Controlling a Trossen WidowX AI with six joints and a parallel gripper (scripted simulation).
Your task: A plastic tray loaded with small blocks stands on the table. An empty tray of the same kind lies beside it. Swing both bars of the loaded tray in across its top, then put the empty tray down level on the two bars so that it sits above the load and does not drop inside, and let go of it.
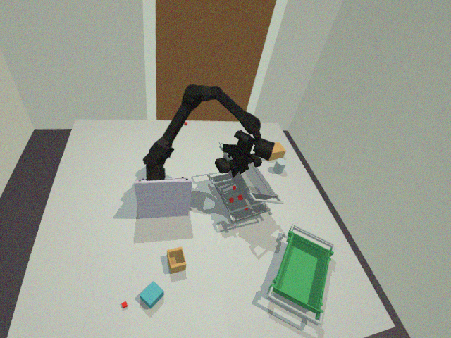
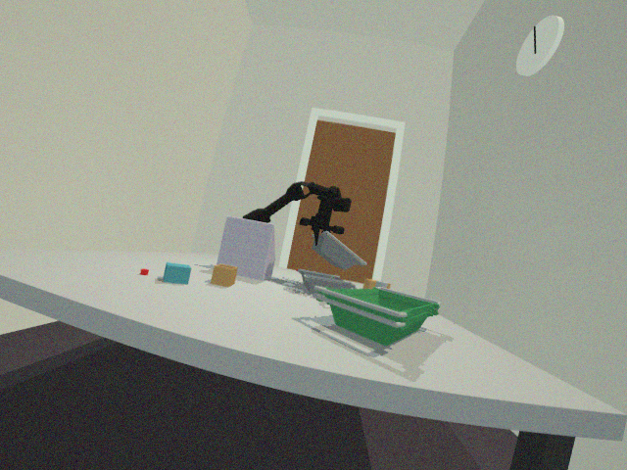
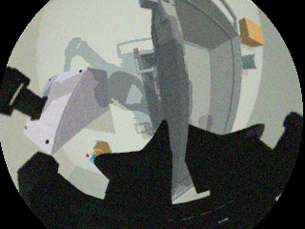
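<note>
Top view: shows the tool (image 1: 237, 172) (image 2: 317, 241) (image 3: 177, 131) right of centre, pinching the empty grey tray (image 1: 261, 184) (image 2: 338, 253) (image 3: 221, 91). Shows the loaded tray (image 1: 223, 191) (image 2: 323, 283) (image 3: 151, 93) near centre, containing red blocks (image 1: 239, 197).

Exterior view: shows the pinched tray tilted, raised off the counter (image 1: 91, 254) (image 2: 202, 323) (image 3: 125, 119); places the green tray (image 1: 298, 270) (image 2: 364, 318) lower right.

Wrist view: confirms the grip on the tray's wall.

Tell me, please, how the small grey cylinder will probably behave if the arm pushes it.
The grey cylinder stands upright on a flat end, so a low push would probably slide it. It looks nearly as wide as tall, so tipping seems less likely. If knocked over, its round side might let it roll.
</note>
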